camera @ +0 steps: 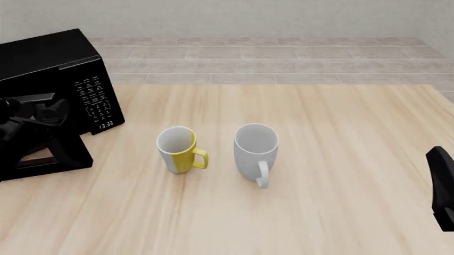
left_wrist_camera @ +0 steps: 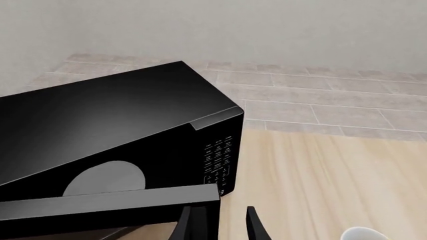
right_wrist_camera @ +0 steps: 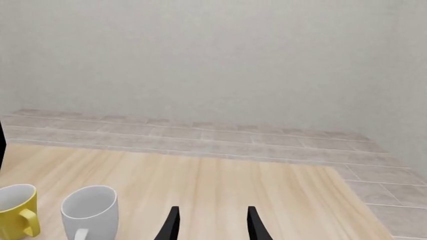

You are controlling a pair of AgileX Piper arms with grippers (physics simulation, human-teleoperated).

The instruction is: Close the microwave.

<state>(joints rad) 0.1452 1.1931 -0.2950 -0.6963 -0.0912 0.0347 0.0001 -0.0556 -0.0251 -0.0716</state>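
The glossy black microwave (camera: 50,58) stands at the table's far left, its door (camera: 62,154) swung out toward the near side. In the left wrist view the microwave (left_wrist_camera: 113,110) shows its keypad (left_wrist_camera: 220,157) and pale turntable (left_wrist_camera: 107,177) behind the open door (left_wrist_camera: 100,207). My left gripper (left_wrist_camera: 220,227) is open, and the door's free end lies between its fingers. In the front view the left gripper (camera: 55,112) hangs over the door. My right gripper (right_wrist_camera: 210,225) is open and empty, and its arm (camera: 441,186) shows at the right edge.
A yellow mug (camera: 177,149) and a white mug (camera: 255,151) stand upright mid-table, right of the microwave. The right wrist view also shows the yellow mug (right_wrist_camera: 17,210) and the white mug (right_wrist_camera: 90,210). A tiled floor and wall lie beyond the table's far edge.
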